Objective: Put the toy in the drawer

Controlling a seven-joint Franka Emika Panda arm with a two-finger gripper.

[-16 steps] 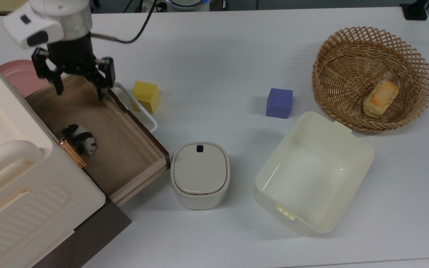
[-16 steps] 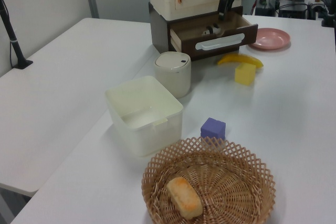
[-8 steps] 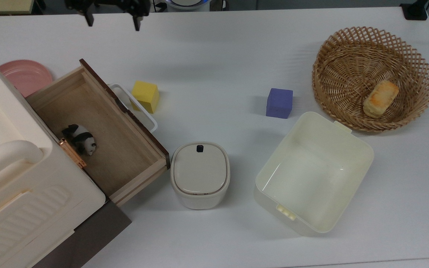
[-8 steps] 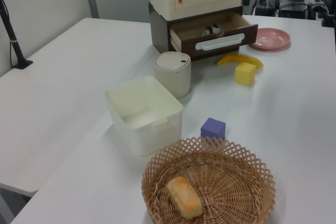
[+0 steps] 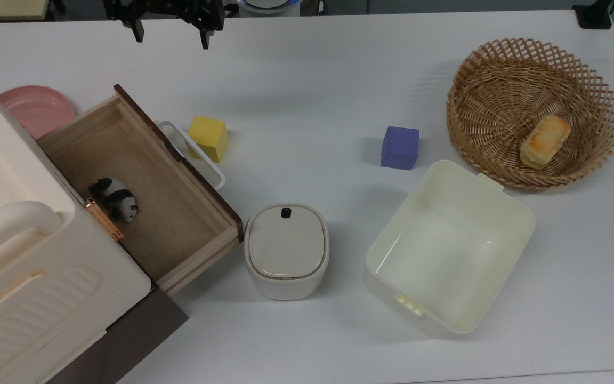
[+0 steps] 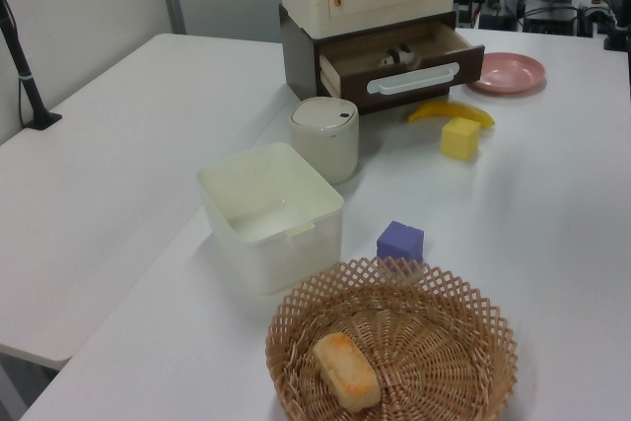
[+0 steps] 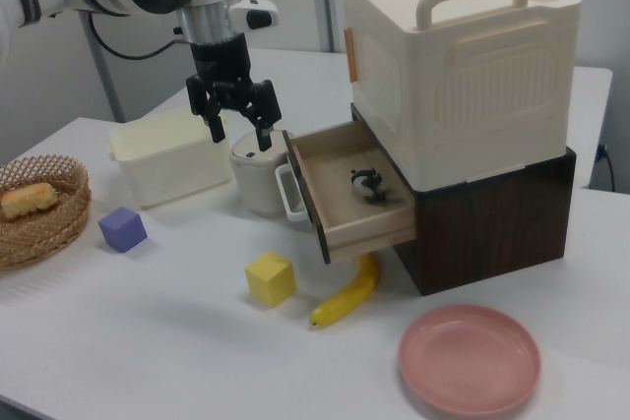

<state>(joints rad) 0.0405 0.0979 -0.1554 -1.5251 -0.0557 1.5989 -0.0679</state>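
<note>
The toy (image 5: 115, 199), a small black-and-white panda, stands on the floor of the open light-wood drawer (image 5: 171, 216), near the drawer's back by the cabinet. In the right view the toy (image 7: 369, 184) is inside the drawer (image 7: 364, 231), and in the left view the toy (image 6: 397, 54) shows behind the drawer (image 6: 465, 64) front panel with its white handle. My gripper (image 5: 171, 40) is open and empty, at the top view's upper edge, well clear of the drawer. The right view has the gripper (image 7: 240, 138) hanging high, left of the drawer front.
A yellow cube (image 5: 208, 137) and a banana (image 7: 346, 297) lie just outside the drawer front. A lidded white canister (image 5: 285, 250), a cream bin (image 5: 520, 213), a purple cube (image 5: 400, 148), a wicker basket (image 5: 499, 53) with bread and a pink plate (image 5: 32, 106) stand around.
A second ago the open gripper hung over the drawer's far end; it has since risen and moved away toward the top view's upper edge. The toy has stayed in the drawer.
</note>
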